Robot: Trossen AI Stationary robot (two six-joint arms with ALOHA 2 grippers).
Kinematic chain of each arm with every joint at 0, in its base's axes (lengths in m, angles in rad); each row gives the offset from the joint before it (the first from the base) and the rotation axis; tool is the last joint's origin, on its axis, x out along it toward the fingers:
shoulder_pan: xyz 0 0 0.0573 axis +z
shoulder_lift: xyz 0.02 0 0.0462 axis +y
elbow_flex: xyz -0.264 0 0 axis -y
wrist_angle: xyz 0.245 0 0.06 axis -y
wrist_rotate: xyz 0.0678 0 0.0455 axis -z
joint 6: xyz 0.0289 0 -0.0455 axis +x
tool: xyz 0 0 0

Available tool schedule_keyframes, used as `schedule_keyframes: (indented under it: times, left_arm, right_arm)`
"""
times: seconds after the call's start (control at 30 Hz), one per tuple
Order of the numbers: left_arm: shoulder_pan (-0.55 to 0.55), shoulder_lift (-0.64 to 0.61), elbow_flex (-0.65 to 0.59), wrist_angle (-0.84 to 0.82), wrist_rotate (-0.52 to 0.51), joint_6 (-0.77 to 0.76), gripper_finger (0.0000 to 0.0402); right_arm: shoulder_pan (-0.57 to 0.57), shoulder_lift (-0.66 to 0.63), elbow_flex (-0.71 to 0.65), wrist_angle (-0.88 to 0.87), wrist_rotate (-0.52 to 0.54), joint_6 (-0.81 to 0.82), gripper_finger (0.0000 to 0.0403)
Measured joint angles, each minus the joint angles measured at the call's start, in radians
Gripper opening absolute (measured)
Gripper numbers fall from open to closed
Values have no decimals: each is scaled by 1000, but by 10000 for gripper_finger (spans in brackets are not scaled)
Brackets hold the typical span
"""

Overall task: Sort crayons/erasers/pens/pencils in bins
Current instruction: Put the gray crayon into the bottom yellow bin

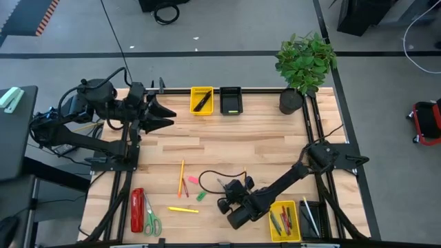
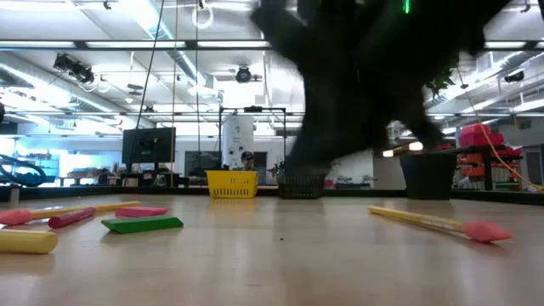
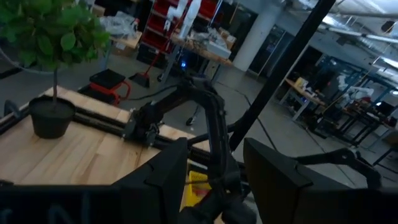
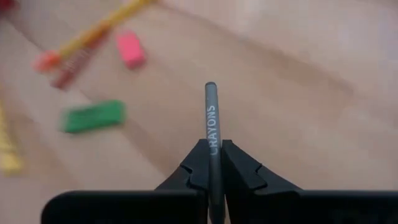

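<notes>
My right gripper (image 4: 212, 152) is shut on a grey crayon (image 4: 211, 118) above the near middle of the table; in the high view it shows as my right gripper (image 1: 227, 193). Below it lie a green eraser (image 4: 93, 116), a pink eraser (image 4: 130, 50) and an orange pencil (image 4: 102, 28), all flat on the wood. My left gripper (image 1: 169, 116) hangs open and high at the far left, touching nothing. The bins are a yellow bin (image 1: 201, 100) and a black bin (image 1: 231, 100) at the far edge, and another yellow bin (image 1: 284, 220) and black bin (image 1: 311, 219) at the near right. My right gripper pinches the crayon between its two fingers (image 4: 235, 169), on the lettered wrapper (image 4: 212, 144). The crayon runs along the fingers, and its free end (image 4: 211, 88) sticks out past their tips. The fingers slant down toward the table. The crayon is lifted clear of the wood.
A red stapler (image 1: 137, 210) and green-handled scissors (image 1: 151, 219) lie at the near left. A yellow pencil (image 1: 183, 209) lies near the front. A potted plant (image 1: 303, 65) stands at the far right corner. A wide stretch of bare wood spans the table's middle.
</notes>
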Motion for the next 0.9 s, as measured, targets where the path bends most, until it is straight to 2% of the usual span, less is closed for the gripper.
schedule_keyframes:
  times: [0.2,0.33,0.43,0.57,0.67,0.8,0.9]
  left_arm:
    - [0,-22,0,19,-1,21,165]
    - [0,-42,0,17,-1,34,164]
    - [0,-59,0,18,-3,36,164]
    - [0,-72,0,16,-6,53,162]
    - [0,-85,0,18,-9,52,160]
    - [0,-95,0,18,-11,52,160]
    - [0,-98,0,14,-27,61,160]
  right_arm:
    - [13,-156,7,-76,7,-40,28]
    - [56,-270,8,-190,-110,36,28]
    - [113,-330,8,-270,-183,113,29]
    - [247,-386,8,-289,-198,179,34]
    - [351,-407,8,-352,-247,322,35]
    - [480,-407,8,-440,-260,556,37]
    - [531,-392,-2,-485,-336,630,37]
